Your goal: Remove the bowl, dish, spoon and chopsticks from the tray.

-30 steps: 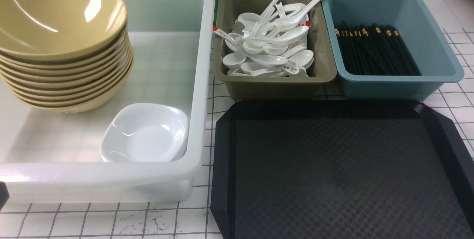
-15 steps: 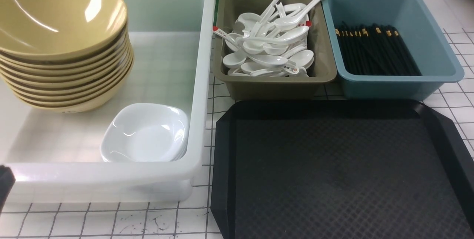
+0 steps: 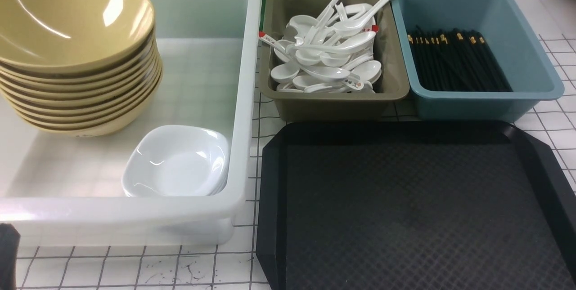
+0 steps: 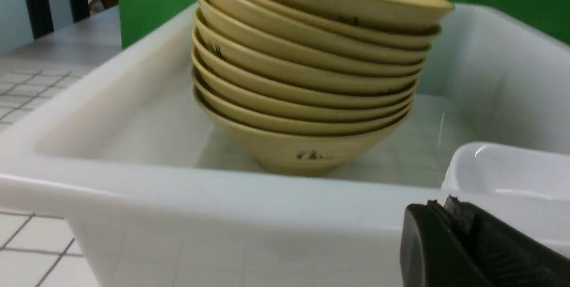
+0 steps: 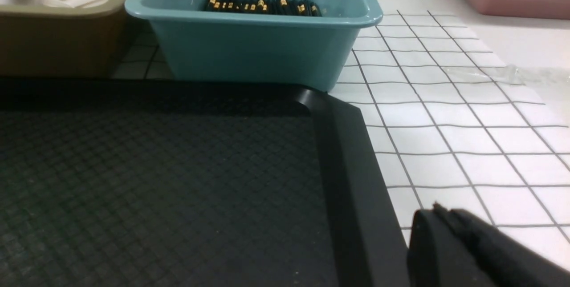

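Front view: the large flat black plastic tray [image 3: 418,209] with cut corners and diamond texture sits at the near right of the white gridded tabletop [image 3: 135,272] and carries nothing. The glossy mustard-tan plastic bowl [image 3: 74,15] tops a stack in the far left corner of the translucent white tub [image 3: 243,101]; the small white rounded-square dish [image 3: 177,162] lies at the tub's near right corner. White soup spoons [image 3: 328,51] fill the olive-brown bin [image 3: 333,101]; black gold-banded chopsticks [image 3: 454,60] lie in the blue bin [image 3: 531,83], both bins along the tray's far edge. Left wrist view: the left end effector [image 4: 449,216] is outside the tub's near wall, pads pressed together, holding nothing. Right wrist view: the right end effector [image 5: 445,220] is over the tabletop just off the tray's right edge, pads together, empty. Judgement: all four items appear put away; clearing looks complete. Next move calls only for parking both arms clear of the bins.
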